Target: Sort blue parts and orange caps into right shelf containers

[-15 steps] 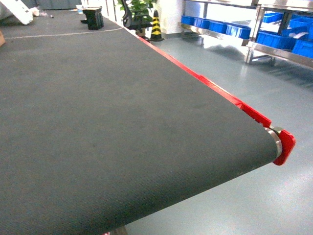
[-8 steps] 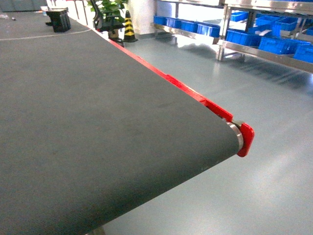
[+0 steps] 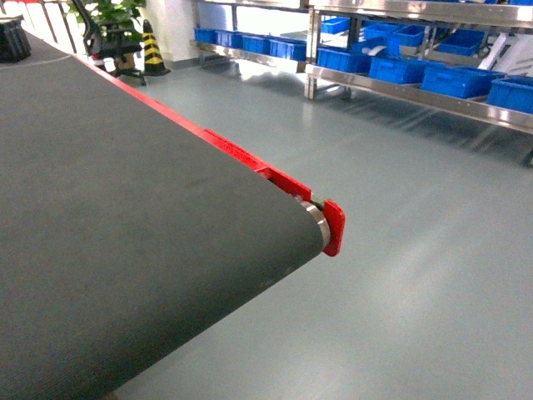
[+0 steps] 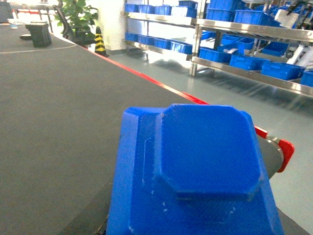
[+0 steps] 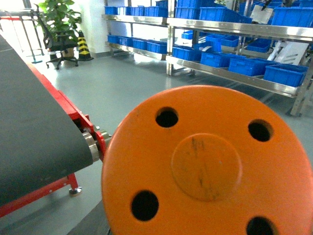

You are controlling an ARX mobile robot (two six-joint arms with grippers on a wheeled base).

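A blue part [image 4: 195,171] fills the left wrist view and an orange cap [image 5: 208,161] fills the right wrist view, each so close to its camera that it is most likely carried by that arm's hand; only a little of each hand's fingers shows at the bottom edge of its wrist view, so I cannot tell how firmly either is closed on its load. The step in hand appears to be carrying both pieces to the right shelf containers [image 3: 454,79], the blue bins ranged along the steel shelving [image 3: 416,96] across the room. To do this well, the base should travel smoothly and stop square to the shelf, with both arms kept steady so nothing shakes loose, and each piece should be let go only once it is above its own bin. The dark conveyor belt [image 3: 125,233], with its red side rail [image 3: 241,158] and end roller, lies bare in the head view. A grey-green floor [image 3: 416,250] separates it from the shelving, well apart, with a striped traffic cone [image 3: 152,50] and a potted plant [image 3: 117,17] beyond.
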